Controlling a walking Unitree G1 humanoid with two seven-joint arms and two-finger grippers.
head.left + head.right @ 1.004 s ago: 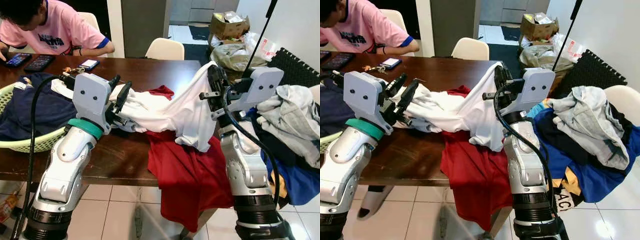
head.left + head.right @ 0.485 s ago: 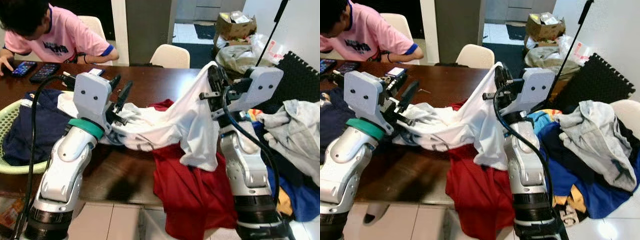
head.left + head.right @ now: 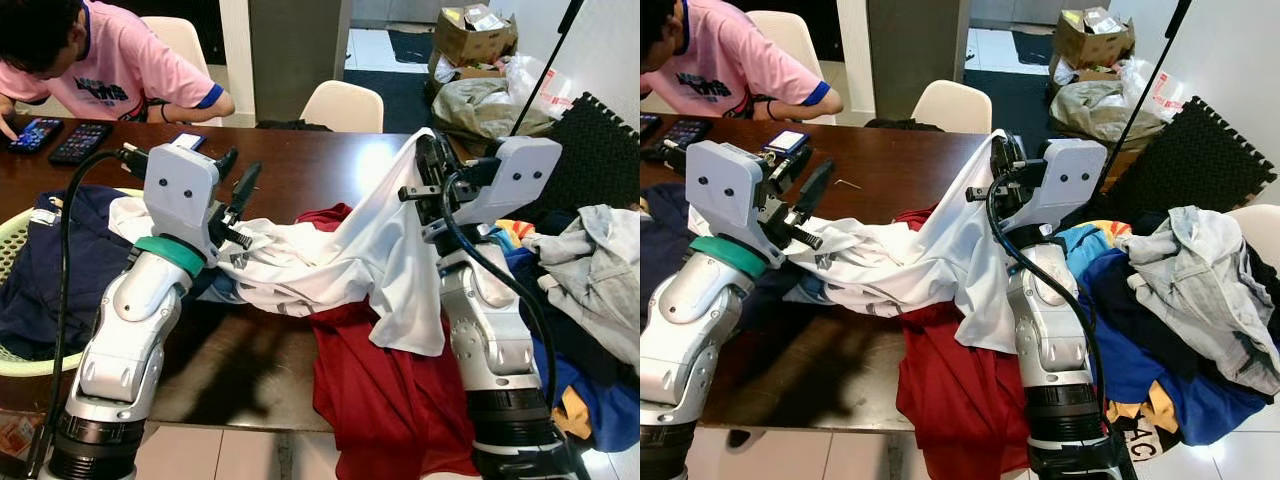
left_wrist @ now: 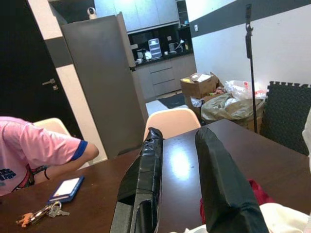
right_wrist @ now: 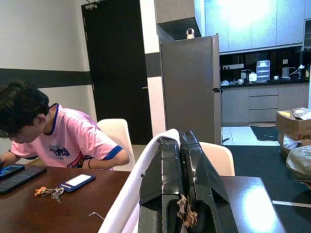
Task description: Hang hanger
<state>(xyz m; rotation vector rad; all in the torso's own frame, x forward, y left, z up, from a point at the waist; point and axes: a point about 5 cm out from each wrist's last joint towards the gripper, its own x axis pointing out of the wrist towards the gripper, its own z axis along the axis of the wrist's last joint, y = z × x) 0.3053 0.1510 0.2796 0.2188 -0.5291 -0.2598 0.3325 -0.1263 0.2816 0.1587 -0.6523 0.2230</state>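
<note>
I held the white shirt (image 3: 360, 250) clamped in the right gripper (image 3: 432, 175), left gripper (image 3: 235, 185) apparently released; keep it taut, lift clear of table (image 3: 330, 160).

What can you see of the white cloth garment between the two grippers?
The white cloth garment is thin and crumpled, with a dark trim line along one edge. It hangs slack between the arms, above the dark wooden table. The right gripper pinches its raised end shut; the open left gripper holds nothing. Its lower folds drape over a red garment.
</note>
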